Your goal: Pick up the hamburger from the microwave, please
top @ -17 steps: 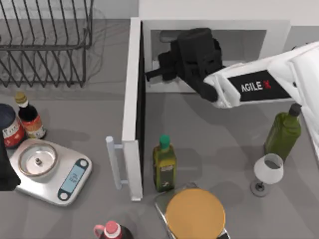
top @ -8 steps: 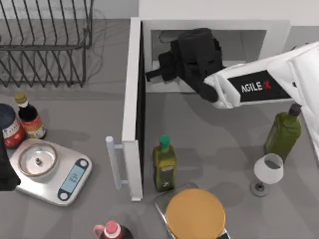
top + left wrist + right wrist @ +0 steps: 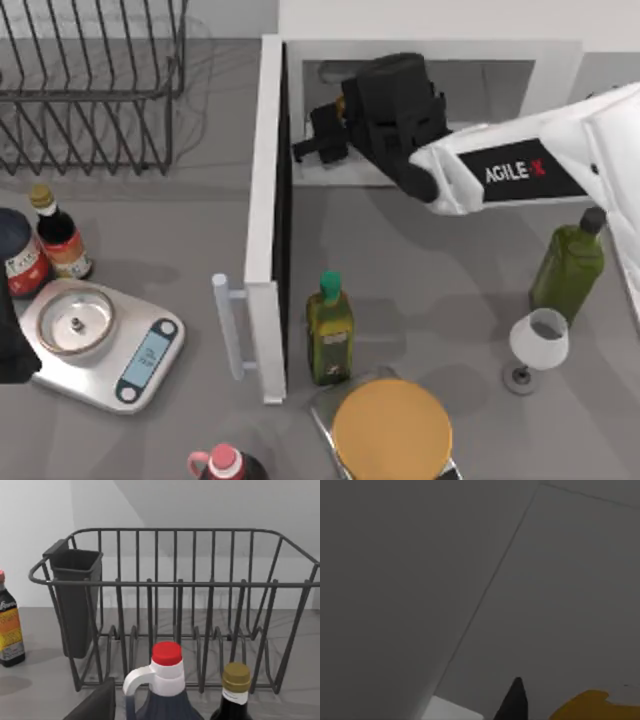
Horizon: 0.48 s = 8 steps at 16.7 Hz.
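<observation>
Hamburger (image 3: 592,706) sits deep inside the microwave (image 3: 300,60), so the right gripper (image 3: 318,140) reaches in; I cannot tell how its jaws stand; the left arm is parked.

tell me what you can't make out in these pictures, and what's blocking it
- Hamburger: right wrist view, cut off by the frame edge; top view, under the right arm.
- Right gripper: top view, fingers in shadow inside the microwave.
- Left arm: top view, cut by the frame's left edge.
</observation>
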Each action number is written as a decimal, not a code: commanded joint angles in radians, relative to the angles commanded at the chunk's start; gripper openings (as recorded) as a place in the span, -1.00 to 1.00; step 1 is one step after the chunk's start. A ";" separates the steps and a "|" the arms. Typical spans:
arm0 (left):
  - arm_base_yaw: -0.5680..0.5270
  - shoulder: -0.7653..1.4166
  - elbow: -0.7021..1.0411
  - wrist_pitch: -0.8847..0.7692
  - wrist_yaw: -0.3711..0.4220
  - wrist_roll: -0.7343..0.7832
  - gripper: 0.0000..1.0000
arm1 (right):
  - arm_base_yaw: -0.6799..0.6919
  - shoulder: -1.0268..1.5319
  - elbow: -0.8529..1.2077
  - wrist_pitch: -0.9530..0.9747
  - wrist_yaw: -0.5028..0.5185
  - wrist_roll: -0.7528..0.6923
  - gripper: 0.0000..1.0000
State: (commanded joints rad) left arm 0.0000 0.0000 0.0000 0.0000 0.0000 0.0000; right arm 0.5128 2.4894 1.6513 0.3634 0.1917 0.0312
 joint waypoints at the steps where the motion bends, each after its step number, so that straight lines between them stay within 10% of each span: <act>1: 0.000 0.000 0.000 0.000 0.000 0.000 1.00 | 0.000 -0.017 0.009 -0.023 0.000 0.000 -1.00; 8: 0.000 0.000 0.000 0.000 0.000 0.000 1.00 | 0.000 -0.171 0.089 -0.264 -0.003 0.001 -1.00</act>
State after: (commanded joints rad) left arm 0.0000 0.0000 0.0000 0.0000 0.0000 0.0000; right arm 0.5124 2.3186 1.7399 0.0993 0.1889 0.0319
